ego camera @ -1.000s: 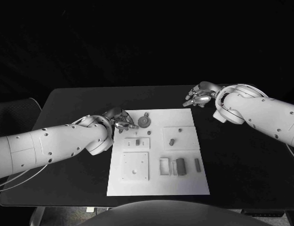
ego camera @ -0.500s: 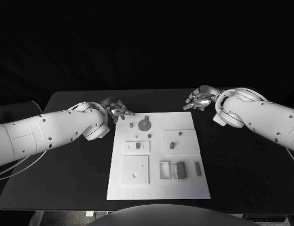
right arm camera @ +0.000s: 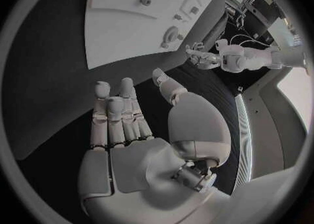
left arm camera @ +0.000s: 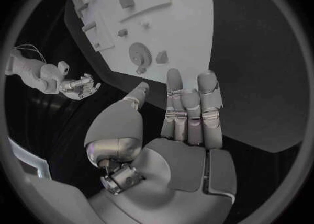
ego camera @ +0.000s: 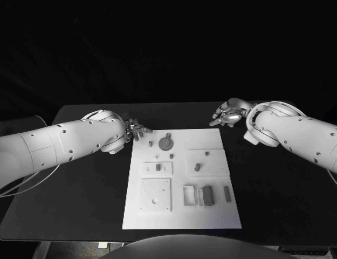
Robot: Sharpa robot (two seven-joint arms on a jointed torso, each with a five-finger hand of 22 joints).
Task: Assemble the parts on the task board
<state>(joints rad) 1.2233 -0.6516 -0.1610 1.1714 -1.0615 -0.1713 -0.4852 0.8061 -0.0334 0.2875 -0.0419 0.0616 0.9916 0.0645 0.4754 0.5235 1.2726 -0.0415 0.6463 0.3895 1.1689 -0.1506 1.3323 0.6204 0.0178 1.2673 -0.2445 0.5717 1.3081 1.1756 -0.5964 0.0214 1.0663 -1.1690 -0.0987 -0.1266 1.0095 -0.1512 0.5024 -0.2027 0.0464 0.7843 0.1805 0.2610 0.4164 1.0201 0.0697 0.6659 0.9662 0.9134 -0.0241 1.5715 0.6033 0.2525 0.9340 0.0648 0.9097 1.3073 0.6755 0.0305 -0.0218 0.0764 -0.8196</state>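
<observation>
The black bench (ego camera: 83, 178) carried the white task board (ego camera: 180, 216) at its middle. The left robot hand (ego camera: 136, 131) hovered just off the board's far left corner, the right robot hand (ego camera: 227, 114) beyond its far right corner (both released, fingers extended, holding nothing). The grey parts (ego camera: 165, 142) lay on the board between them.

One task board (ego camera: 182, 213), one black table (ego camera: 75, 178), two robot hands, left (ego camera: 136, 131) and right (ego camera: 227, 115)
</observation>
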